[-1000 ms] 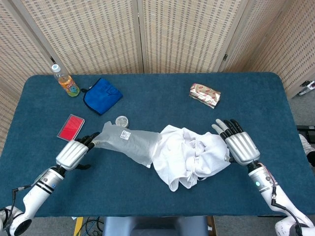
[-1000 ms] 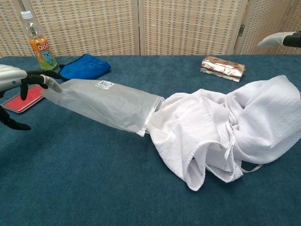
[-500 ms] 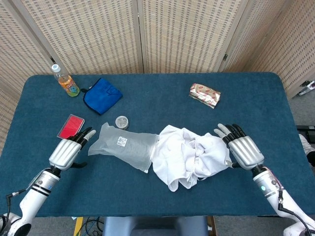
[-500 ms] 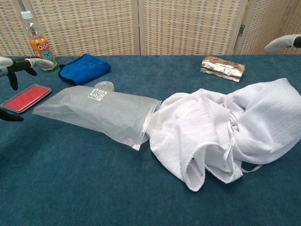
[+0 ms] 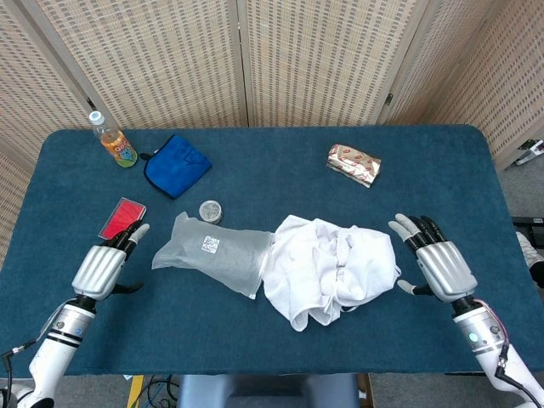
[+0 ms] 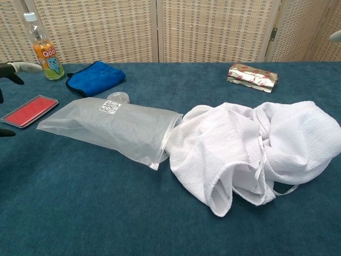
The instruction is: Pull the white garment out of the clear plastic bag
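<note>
Woven folding screen [image 5: 280,59] behind blue-clothed table [image 5: 255,323]; even light.

White garment [image 6: 256,152] heaped beside the flat clear plastic bag [image 6: 114,128], touching its mouth.

- The white garment [image 6: 256,146] is thin, crinkled cloth, matt, lying in soft folds.
- The plastic bag [image 6: 114,128] is a cloudy, translucent film with a faint sheen, bearing a printed paper-like label [image 6: 109,106].
- The table [image 6: 80,213] is covered in matt, finely textured blue fabric.
- The blue pouch [image 6: 96,74] looks like soft matt cloth.
- The bottle [image 6: 43,47] is clear glossy plastic.
- The snack packet [image 6: 251,76] is shiny, crumpled foil.
- Both hands, left hand [image 5: 100,269] and right hand [image 5: 440,265], have smooth silver-grey shells.
</note>
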Controlling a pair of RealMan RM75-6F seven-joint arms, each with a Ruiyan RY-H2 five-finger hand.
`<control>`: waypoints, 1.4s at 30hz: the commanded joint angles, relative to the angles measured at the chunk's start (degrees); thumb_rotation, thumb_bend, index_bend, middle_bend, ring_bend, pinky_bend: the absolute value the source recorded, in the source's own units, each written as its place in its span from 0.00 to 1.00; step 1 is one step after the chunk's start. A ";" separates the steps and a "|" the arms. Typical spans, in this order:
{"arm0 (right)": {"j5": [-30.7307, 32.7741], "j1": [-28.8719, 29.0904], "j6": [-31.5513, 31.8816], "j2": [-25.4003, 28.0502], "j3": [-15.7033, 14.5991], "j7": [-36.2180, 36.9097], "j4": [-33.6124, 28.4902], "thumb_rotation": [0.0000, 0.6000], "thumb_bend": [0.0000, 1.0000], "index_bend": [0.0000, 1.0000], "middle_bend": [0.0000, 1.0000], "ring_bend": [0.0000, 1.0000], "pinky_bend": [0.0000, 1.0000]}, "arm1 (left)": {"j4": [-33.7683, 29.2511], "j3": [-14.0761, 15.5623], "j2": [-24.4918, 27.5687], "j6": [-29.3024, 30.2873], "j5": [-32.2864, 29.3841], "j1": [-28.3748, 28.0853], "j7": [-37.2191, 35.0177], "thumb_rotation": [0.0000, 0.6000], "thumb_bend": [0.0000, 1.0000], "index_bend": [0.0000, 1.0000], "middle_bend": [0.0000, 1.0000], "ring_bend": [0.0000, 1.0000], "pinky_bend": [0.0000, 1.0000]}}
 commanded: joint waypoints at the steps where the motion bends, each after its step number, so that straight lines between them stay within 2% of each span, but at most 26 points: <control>1: -0.49 -2.85 4.99 -1.89 0.03 -6.80 1.84 1.00 0.02 0.00 0.08 0.00 0.00 | -0.88 -0.31 0.01 2.08 -0.37 1.62 0.82 1.00 0.10 0.00 0.02 0.16 0.35; 4: -1.35 -4.14 7.83 -3.79 0.18 -8.61 3.39 1.00 0.13 0.00 0.11 0.00 0.02 | -1.99 -0.35 0.17 3.69 -0.82 3.06 1.66 1.00 0.10 0.00 0.02 0.17 0.35; 7: -2.65 -5.53 10.35 -5.25 -0.10 -9.20 4.62 1.00 0.17 0.00 0.13 0.01 0.03 | -3.45 -0.14 0.48 5.48 -0.79 4.58 2.67 1.00 0.10 0.00 0.02 0.16 0.35; 15: -4.46 -8.56 13.74 -6.41 -1.16 -8.64 5.70 1.00 0.18 0.01 0.14 0.02 0.03 | -5.48 0.21 0.19 11.81 0.82 9.05 4.12 1.00 0.10 0.00 0.02 0.17 0.34; 23: -3.59 -10.95 14.68 -5.56 -1.69 -6.12 5.63 1.00 0.18 0.02 0.14 0.02 0.03 | -5.59 1.50 0.71 16.15 3.81 12.77 5.10 1.00 0.10 0.00 0.02 0.17 0.31; 27: -3.39 -11.80 14.78 -5.00 -1.82 -5.05 5.50 1.00 0.19 0.01 0.14 0.02 0.03 | -5.17 2.14 0.59 18.06 5.77 14.24 8.45 1.00 0.10 0.00 0.02 0.17 0.28; 32: -3.17 -12.33 13.69 -4.35 -2.33 -3.33 4.29 1.00 0.21 0.01 0.14 0.02 0.03 | -5.79 2.56 0.42 18.94 7.33 15.36 10.58 1.00 0.10 0.00 0.02 0.17 0.26; 42: -5.37 -13.56 14.89 -5.22 -2.64 -5.11 4.13 1.00 0.21 0.01 0.14 0.02 0.03 | -8.41 3.45 0.68 18.84 8.51 17.41 14.23 1.00 0.10 0.00 0.02 0.17 0.25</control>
